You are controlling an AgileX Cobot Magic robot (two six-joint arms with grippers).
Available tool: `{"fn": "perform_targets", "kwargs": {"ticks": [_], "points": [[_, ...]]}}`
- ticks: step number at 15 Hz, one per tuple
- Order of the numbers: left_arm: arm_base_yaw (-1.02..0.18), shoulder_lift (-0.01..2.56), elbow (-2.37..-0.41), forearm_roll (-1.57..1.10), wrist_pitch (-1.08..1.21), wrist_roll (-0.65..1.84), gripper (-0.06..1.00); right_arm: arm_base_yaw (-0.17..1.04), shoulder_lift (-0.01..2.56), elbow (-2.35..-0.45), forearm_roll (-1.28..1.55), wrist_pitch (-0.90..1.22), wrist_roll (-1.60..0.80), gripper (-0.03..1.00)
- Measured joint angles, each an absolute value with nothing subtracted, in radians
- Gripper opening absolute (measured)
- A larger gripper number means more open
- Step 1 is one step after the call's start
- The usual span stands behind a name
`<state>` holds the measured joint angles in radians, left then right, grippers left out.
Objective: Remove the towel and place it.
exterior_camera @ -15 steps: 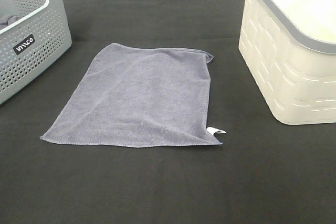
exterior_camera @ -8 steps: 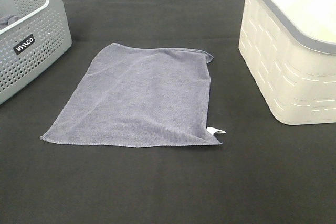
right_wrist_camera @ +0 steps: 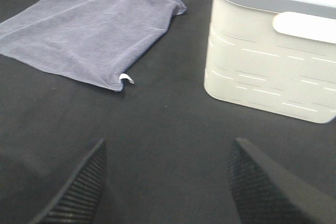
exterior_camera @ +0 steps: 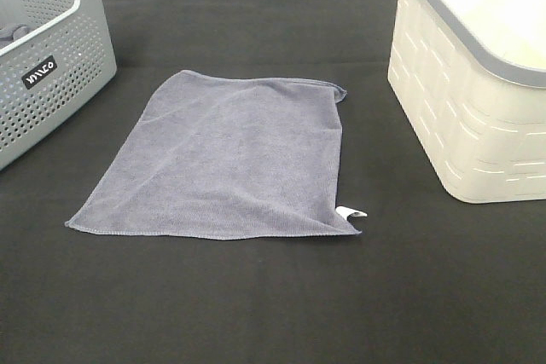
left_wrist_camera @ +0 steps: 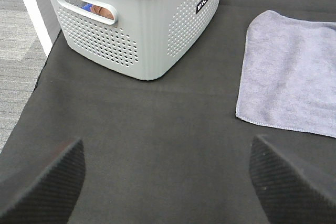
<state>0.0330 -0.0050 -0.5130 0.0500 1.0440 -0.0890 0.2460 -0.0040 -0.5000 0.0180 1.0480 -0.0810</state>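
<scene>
We are seeing the towel (exterior_camera: 222,159) lying flat mid-frame between both baskets, looking already placed; we are holding the left gripper (left_wrist_camera: 167,182) and right gripper (right_wrist_camera: 165,182) apart, empty.

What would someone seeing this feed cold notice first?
The grey-lavender towel lies spread flat mid-table on the black cloth, its white tag at the near right corner. A perforated grey basket with clothes in it stands at the left, a cream basket at the right. Both grippers are open, holding nothing.
</scene>
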Motion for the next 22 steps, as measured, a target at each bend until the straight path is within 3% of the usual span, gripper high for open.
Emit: {"fn": "perform_targets", "kwargs": {"ticks": [5, 22], "points": [[0.033, -0.005, -0.513, 0.051, 1.044, -0.089, 0.79, 0.182, -0.004, -0.500, 0.019, 1.048, -0.081, 0.66], [0.033, -0.005, -0.513, 0.051, 1.044, -0.089, 0.79, 0.182, -0.004, -0.500, 0.019, 1.048, -0.081, 0.66]]}}
